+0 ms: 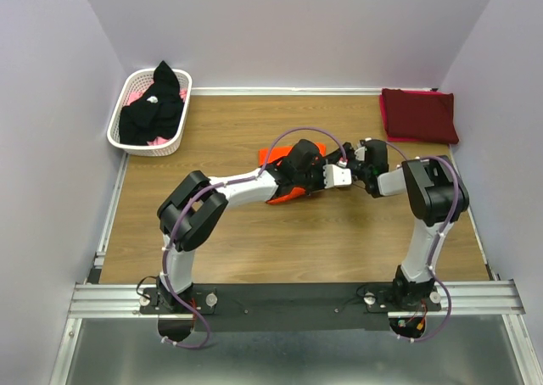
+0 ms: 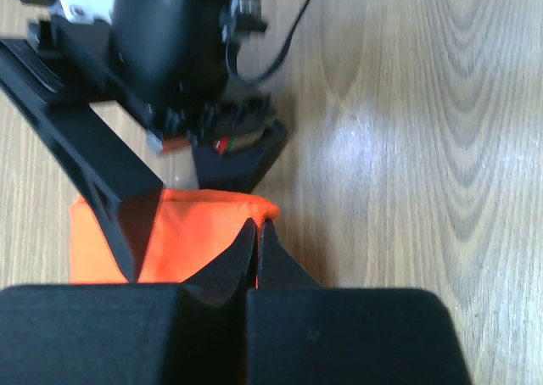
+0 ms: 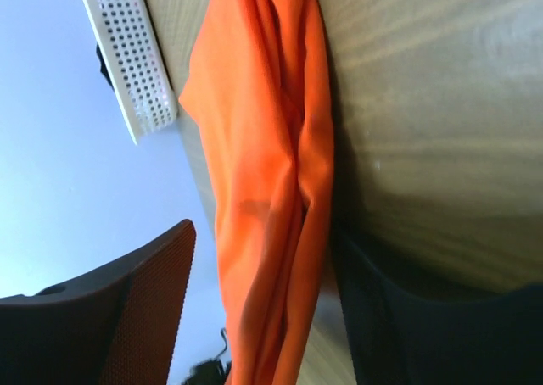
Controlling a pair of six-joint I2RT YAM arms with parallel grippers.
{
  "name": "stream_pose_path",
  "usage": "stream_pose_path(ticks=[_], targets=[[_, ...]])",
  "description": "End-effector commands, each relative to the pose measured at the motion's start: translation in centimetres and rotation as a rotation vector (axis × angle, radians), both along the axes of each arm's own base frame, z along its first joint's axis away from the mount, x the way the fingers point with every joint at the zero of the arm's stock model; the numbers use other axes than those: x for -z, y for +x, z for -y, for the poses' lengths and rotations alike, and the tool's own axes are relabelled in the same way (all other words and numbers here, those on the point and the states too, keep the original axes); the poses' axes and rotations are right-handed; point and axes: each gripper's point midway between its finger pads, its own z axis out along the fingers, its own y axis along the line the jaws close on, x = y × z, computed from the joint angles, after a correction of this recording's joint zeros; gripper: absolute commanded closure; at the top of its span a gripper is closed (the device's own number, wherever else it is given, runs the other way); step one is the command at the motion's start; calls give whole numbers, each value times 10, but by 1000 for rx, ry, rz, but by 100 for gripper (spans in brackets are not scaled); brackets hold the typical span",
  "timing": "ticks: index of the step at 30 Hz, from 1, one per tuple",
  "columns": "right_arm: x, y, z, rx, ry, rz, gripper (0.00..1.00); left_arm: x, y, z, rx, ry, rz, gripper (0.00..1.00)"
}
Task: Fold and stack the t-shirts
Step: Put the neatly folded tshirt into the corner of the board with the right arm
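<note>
The bright orange t-shirt (image 1: 273,156) lies bunched in the middle of the table, mostly hidden under my left arm. My left gripper (image 1: 333,177) is shut on an edge of it; in the left wrist view the jaws (image 2: 257,225) pinch the orange cloth (image 2: 199,224). My right gripper (image 1: 360,163) faces it and is open, with its fingers on either side of the hanging orange cloth (image 3: 263,147). The dark maroon t-shirt (image 1: 418,115) lies folded at the back right. The black t-shirt (image 1: 154,105) is heaped in the basket.
The white slotted basket (image 1: 127,137) stands at the back left, with some pink cloth under the black shirt. It also shows in the right wrist view (image 3: 127,54). Lilac walls close in the wooden table (image 1: 254,241) on three sides.
</note>
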Motion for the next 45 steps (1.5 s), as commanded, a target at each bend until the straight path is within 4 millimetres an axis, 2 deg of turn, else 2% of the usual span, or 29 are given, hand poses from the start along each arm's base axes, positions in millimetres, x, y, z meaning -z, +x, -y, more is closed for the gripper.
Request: stream_pose_path(ticks=[1,8,11,13,16,19,20,21,22,23,24,25,26,28,29,31,33,34,35,36,41,42,44,45], targets=[[26,19,4,103,-84,-15,31,-37,-3,8,32,-79,0,100],[40,30,0,113,-100,-22,43,-39,-6,9,39,-87,-12,100],[43,32,0,113,-107,-22,44,-36,-6,9,38,-84,-18,100],[46,33,1,113,-115,-22,48,-33,-6,9,34,-80,-21,100],[47,34,1,112,-127,-11,59,-33,-4,10,32,-83,-20,100],[43,46,-4,43,-168,61,79,-40,-3,10,19,-101,-30,100],[41,50,-4,12,-194,81,86,-43,-1,9,0,-115,-54,97],[35,59,-6,-22,-229,82,97,-49,0,7,-2,-129,-70,84],[30,63,-3,-65,-296,145,100,-57,-2,3,-7,-139,-83,75],[27,69,1,-67,-342,166,99,-63,1,-4,-27,-158,-118,63],[22,72,6,-76,-377,174,99,-68,0,-8,-31,-168,-130,58],[6,82,7,-95,-406,249,99,-82,-1,-16,-39,-186,-129,54],[4,83,13,-109,-420,244,99,-84,2,-27,-61,-185,-150,35],[-18,103,20,-140,-478,326,99,-95,1,-43,-95,-194,-162,10],[-17,110,31,-143,-506,331,99,-98,1,-49,-101,-197,-173,3],[-20,119,44,-196,-591,380,100,-102,3,-67,-132,-190,-210,3],[-38,141,60,-203,-649,455,100,-105,5,-79,-169,-192,-227,3],[-38,143,74,-232,-698,470,100,-107,6,-90,-203,-195,-237,3],[-53,156,82,-222,-730,513,99,-107,9,-96,-234,-193,-231,3],[-53,159,96,-244,-772,528,99,-108,10,-106,-259,-188,-227,3],[-81,183,127,-261,-895,598,100,-107,12,-129,-316,-165,-209,3],[-92,191,143,-232,-923,606,99,-107,11,-131,-314,-163,-207,3],[-97,198,159,-226,-975,620,100,-106,8,-135,-317,-159,-198,3],[-108,203,163,-217,-991,641,99,-105,6,-137,-316,-157,-197,3]])
